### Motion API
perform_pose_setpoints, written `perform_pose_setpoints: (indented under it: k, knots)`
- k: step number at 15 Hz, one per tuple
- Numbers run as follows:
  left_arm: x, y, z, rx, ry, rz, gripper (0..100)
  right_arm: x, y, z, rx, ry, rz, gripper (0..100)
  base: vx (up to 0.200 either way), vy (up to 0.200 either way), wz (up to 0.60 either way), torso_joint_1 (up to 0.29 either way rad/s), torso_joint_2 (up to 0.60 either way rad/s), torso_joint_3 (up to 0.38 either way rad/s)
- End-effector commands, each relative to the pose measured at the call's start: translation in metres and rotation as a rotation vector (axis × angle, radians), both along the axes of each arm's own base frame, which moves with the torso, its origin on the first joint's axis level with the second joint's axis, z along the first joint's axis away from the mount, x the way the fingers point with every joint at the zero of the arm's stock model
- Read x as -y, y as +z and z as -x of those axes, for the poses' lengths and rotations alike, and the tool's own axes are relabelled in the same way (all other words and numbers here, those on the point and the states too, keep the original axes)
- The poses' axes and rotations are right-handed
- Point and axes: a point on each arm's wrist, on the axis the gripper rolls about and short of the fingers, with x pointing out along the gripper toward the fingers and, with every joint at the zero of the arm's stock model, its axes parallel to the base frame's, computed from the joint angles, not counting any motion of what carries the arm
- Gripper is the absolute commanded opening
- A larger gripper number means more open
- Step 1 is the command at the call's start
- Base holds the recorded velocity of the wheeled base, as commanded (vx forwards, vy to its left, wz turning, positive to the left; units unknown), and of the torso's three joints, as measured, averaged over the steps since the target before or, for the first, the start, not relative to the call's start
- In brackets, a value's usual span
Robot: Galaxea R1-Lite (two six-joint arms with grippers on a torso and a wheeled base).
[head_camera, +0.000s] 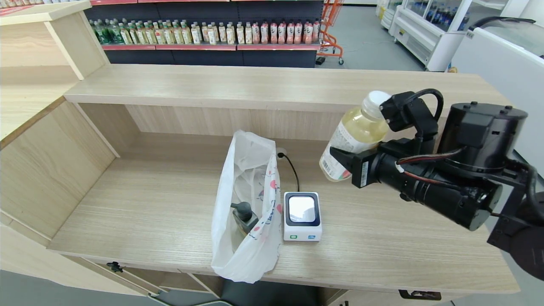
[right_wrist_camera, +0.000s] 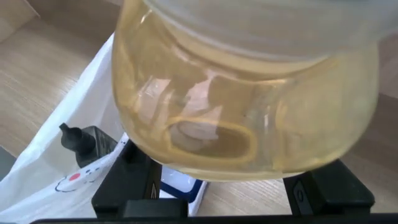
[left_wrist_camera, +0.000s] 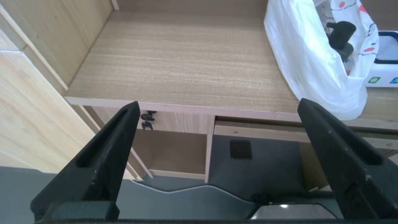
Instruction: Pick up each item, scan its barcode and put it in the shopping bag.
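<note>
The right gripper (head_camera: 355, 159) is clamped on the bottle (head_camera: 357, 131), a clear one of pale yellow drink with a white cap. It holds the bottle tilted in the air over the counter (head_camera: 148, 212), up and to the right of the scanner (head_camera: 302, 216). The scanner sits on the counter, screen up, just beside the white bag (head_camera: 244, 204), with its cable (head_camera: 293, 168) running to the back wall. The bag stands open, and a dark pump bottle (head_camera: 244, 214) is inside it. The left gripper (left_wrist_camera: 219, 109) is held high in front of the counter's edge, its fingers (left_wrist_camera: 106, 155) wide apart with nothing between them.
</note>
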Motion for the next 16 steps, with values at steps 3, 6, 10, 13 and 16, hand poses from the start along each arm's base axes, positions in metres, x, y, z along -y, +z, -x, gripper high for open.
perform_pose_setpoints:
  k: [3, 6, 10, 13, 16]
  knots:
    - [0.000, 0.000, 0.000, 0.000, -0.001, -0.001, 100, 0.001, 0.005, 0.005, 0.009, 0.007, -0.027, 0, 0.000, 0.200, 0.00, -0.004, 0.00, -0.002]
    - [0.000, 0.000, 0.000, 0.000, -0.001, 0.002, 100, -0.003, 0.006, 0.007, 0.008, 0.026, -0.025, 0, 0.000, 0.200, 0.00, 0.015, 0.00, -0.002]
    - [0.000, 0.000, 0.000, 0.000, -0.001, -0.001, 100, -0.011, -0.010, -0.003, -0.032, 0.047, 0.004, 0, 0.000, 0.200, 0.00, 0.000, 0.00, 0.005]
    - [0.000, 0.000, 0.000, 0.000, -0.001, -0.001, 100, -0.018, -0.028, -0.014, -0.079, 0.043, 0.029, 0, 0.000, 0.000, 0.00, 0.000, 0.00, 0.000]
    - [0.000, 0.000, 0.000, 0.001, -0.001, -0.002, 100, -0.023, -0.051, -0.035, -0.063, 0.047, 0.017, 0, 0.000, 0.000, 0.00, 0.000, 0.00, 0.000]
